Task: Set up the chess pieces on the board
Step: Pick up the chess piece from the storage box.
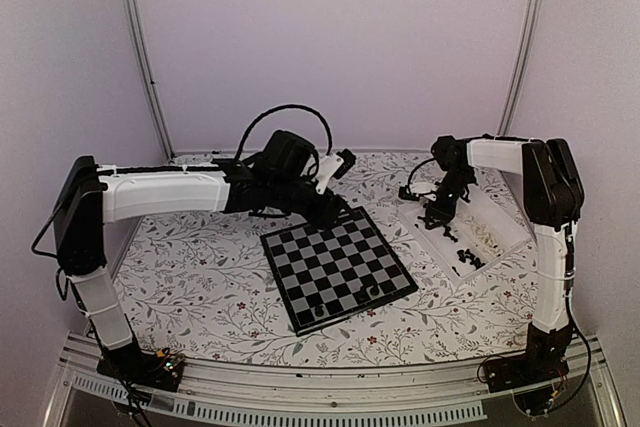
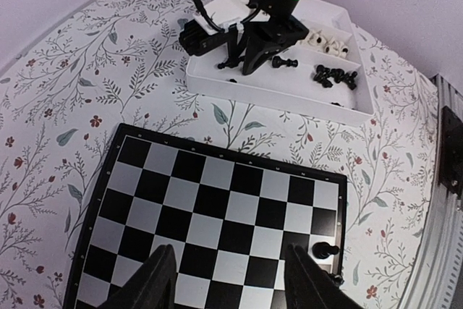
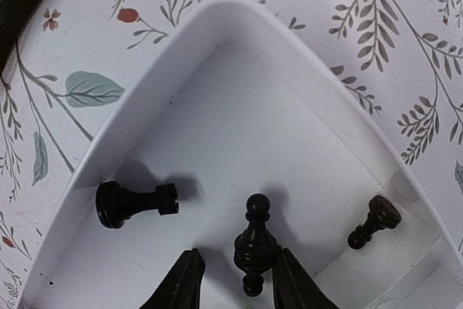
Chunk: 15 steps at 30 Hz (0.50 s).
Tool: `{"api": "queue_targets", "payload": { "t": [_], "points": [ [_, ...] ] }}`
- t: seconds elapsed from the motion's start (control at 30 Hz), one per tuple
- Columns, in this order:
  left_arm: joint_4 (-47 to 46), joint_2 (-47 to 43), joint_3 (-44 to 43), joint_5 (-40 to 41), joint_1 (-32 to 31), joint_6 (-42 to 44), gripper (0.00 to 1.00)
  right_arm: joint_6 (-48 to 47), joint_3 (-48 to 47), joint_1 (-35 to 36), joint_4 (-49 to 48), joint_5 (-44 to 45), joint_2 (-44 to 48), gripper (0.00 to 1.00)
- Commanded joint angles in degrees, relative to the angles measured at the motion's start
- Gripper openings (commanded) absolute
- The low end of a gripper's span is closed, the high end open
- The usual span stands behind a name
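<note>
The right pincer (image 3: 235,284) straddles a black piece (image 3: 253,240) in the tray (image 3: 231,121) corner; whether it grips it, I cannot tell. Close squarely on the waist and lift straight, clear of the toppled rook (image 3: 134,202). The left pincer (image 2: 231,280) hangs released, empty, over the board (image 2: 217,215).

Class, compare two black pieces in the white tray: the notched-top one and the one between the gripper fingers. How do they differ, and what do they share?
The notched piece has a castle-like top; the knobbed piece ends in a ball. The notched piece lies on its side, left of the right gripper; the knobbed piece sits between its fingers. Both are black and in the white tray.
</note>
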<state>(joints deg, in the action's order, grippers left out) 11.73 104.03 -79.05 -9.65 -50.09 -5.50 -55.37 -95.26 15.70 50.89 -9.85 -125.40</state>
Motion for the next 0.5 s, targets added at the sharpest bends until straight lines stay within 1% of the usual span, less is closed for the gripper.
{"api": "queue_targets", "payload": {
  "t": [0.0, 0.13, 0.33, 0.47],
  "points": [
    [0.8, 0.9, -1.6, -0.4, 0.0, 1.0, 0.52, -0.5, 1.4, 0.1, 2.0, 1.5, -1.5, 0.31],
    [0.8, 1.1, -1.7, -0.8, 0.0, 0.8, 0.52, 0.5, 2.3, 0.1, 1.4, 1.9, -1.6, 0.22],
    [0.9, 1.3, -1.8, -1.2, 0.0, 0.6, 0.52, 3.0, 3.8, 0.0, -0.8, 1.4, -1.3, 0.11],
    [0.9, 1.2, -1.8, -1.3, 0.0, 0.5, 0.52, 4.4, 7.1, -0.4, -3.1, 1.3, 1.4, 0.05]
  ]
}}
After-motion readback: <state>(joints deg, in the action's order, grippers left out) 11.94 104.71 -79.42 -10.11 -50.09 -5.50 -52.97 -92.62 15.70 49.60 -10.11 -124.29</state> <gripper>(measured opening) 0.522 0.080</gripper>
